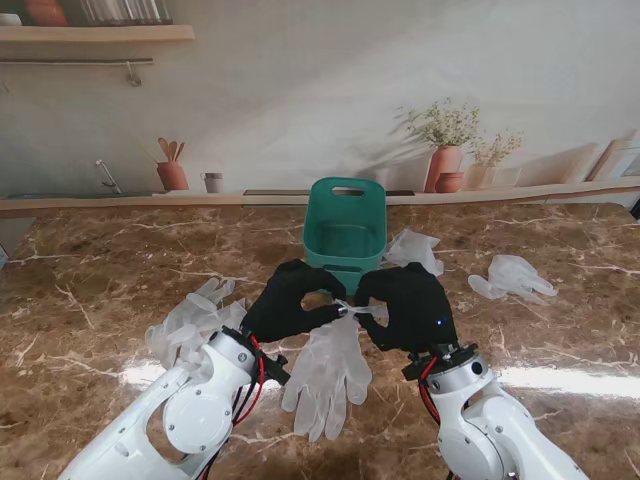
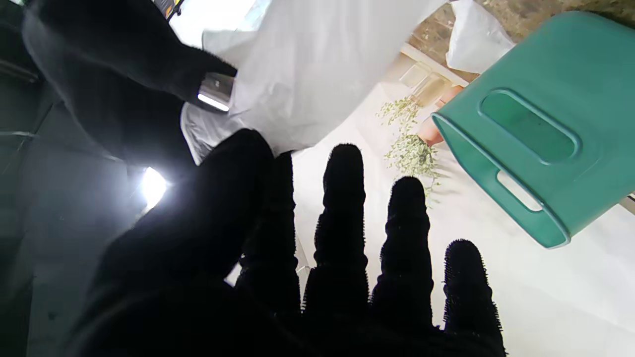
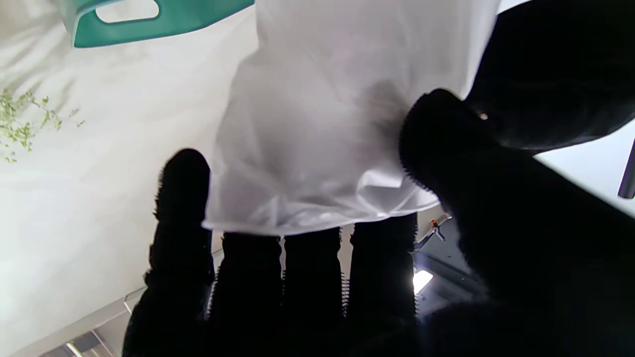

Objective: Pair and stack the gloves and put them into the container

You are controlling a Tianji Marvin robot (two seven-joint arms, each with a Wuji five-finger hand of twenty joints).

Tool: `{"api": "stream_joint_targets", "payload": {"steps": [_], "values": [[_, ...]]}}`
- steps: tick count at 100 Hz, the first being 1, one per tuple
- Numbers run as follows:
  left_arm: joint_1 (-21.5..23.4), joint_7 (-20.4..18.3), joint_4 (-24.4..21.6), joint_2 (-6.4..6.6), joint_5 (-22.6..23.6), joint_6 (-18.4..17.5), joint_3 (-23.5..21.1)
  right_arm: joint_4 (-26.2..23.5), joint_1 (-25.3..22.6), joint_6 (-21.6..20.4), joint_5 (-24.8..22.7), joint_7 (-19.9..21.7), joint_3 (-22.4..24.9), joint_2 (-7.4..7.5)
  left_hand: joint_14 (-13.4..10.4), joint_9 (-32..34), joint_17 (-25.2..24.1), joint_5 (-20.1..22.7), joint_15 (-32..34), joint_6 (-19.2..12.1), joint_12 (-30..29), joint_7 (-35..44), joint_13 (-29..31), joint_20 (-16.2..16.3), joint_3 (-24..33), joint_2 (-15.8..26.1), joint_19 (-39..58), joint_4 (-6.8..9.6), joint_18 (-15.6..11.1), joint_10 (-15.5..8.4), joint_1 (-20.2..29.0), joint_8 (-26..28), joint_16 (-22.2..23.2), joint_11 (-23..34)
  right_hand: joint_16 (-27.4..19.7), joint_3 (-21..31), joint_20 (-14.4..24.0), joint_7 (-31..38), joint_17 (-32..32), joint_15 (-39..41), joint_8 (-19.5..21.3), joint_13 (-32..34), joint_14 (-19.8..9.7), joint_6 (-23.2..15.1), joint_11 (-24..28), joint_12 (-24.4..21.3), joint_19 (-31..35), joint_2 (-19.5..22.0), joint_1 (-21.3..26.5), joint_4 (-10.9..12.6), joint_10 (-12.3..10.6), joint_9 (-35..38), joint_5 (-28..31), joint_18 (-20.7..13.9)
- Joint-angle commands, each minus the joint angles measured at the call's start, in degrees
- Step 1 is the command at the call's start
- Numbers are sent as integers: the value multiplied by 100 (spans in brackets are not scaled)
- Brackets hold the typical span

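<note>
We work over the brown marbled stone surface [image 1: 90, 280], where the teal plastic container with handle slots [image 1: 345, 225] stands just beyond our hands. The translucent white disposable gloves [image 1: 330, 375] hang between us, cuff uppermost, fingers trailing on the surface nearer to us. Our right hand [image 1: 408, 305] pinches the cuff between thumb and fingers; our left hand [image 1: 290, 300] meets it at the same cuff, though we cannot tell whether it truly grips. Spare gloves [image 1: 512, 275] lie crumpled at the left [image 1: 190, 315] and beyond the right hand. We judge the lift should stay level, both hands carrying together, so the thin layers stay aligned before lowering into the container.
</note>
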Motion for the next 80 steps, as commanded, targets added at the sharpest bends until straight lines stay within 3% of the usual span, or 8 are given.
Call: {"api": "stream_joint_targets", "payload": {"steps": [1, 12, 22, 43, 61, 68, 73, 80], "values": [[53, 97, -2, -46, -244, -80, 22, -4, -76, -38, 169, 116, 33, -64, -47, 549, -7, -404, 354, -276, 16, 463, 605, 192, 397, 65, 517, -154, -186, 24, -29, 310, 190, 62, -317, 2, -340, 6, 707, -178, -93, 856, 118, -93, -161, -353, 474, 109, 207, 70, 198, 545, -161, 160], [56, 126, -30, -61, -324, -186, 5, 56, -65, -89, 448, 27, 14, -135, 67, 1136, 169, -660, 833, -297, 175, 1021, 1302, 102, 752, -93, 1212, -263, -75, 47, -134, 159, 500, 327, -567, -1, -1150, 136, 1995, 592, -258, 1967, 66, 19, -82, -715, 1572, -86, 572, -2, 429, 1311, -144, 255], [65, 27, -94, -45, -439, -266, -25, 59, -83, -64, 454, 19, 55, -137, 149, 1419, 286, -678, 1171, -308, 405, 1215, 1650, 42, 895, -188, 1525, -304, -7, 93, -186, 7, 739, 678, -395, 45, -1351, 83, 2323, 1415, -381, 2002, -132, 19, 255, -500, 1874, -101, 849, 16, 171, 1792, -198, 212], [210, -18, -305, 11, -215, -334, -186, -90, -230, -143, 368, 47, 215, -119, 163, 1583, 468, -551, 1429, -484, 878, 1253, 1855, -16, 1065, -322, 1880, -293, 195, -13, -319, -131, 989, 953, 214, 28, -1175, 129, 2007, 2368, -1207, 1980, -301, 235, 913, 378, 2211, 155, 608, 8, -7, 1936, -115, 35], [461, -49, -561, 86, 114, -449, -418, -329, -484, -409, 270, 56, 388, -98, 163, 1653, 547, -423, 1736, -655, 1465, 805, 1941, -4, 898, -213, 1998, -284, 265, -62, -328, 261, 1284, 1290, 638, -102, -1018, 208, 2029, 2988, -1360, 1994, -388, 167, 1196, 796, 2476, 244, 548, 11, -39, 2058, -32, -29], [551, -69, -630, 95, 119, -447, -465, -438, -560, -446, 210, 84, 412, -84, 200, 1579, 556, -412, 1885, -515, 1547, 458, 1887, -6, 600, -32, 2040, -246, 305, -103, -299, 461, 1467, 1614, 778, -122, -1016, 274, 2113, 3245, -1358, 1999, -414, 168, 1280, 913, 2537, 242, 554, 16, -28, 2134, 33, -54], [597, 7, -628, 77, 118, -445, -472, -480, -580, -449, 149, 86, 412, -74, 212, 1464, 546, -411, 1809, -344, 1563, 248, 1752, -12, 416, 81, 2036, -196, 341, -145, -334, 334, 1461, 1595, 820, -120, -1020, 307, 2121, 3320, -1331, 1999, -415, 167, 1312, 964, 2542, 240, 551, 16, -36, 2154, 50, -50], [655, 117, -623, 49, 69, -410, -474, -518, -588, -440, 123, 66, 392, -72, 174, 1297, 478, -417, 1598, -266, 1937, 125, 1524, -84, 527, -225, 1931, -98, 382, -240, -421, -29, 1329, 1362, 848, -102, -1025, 328, 2121, 3362, -1298, 1990, -404, 199, 1322, 1004, 2544, 232, 556, 19, -14, 2161, 49, -47]]}}
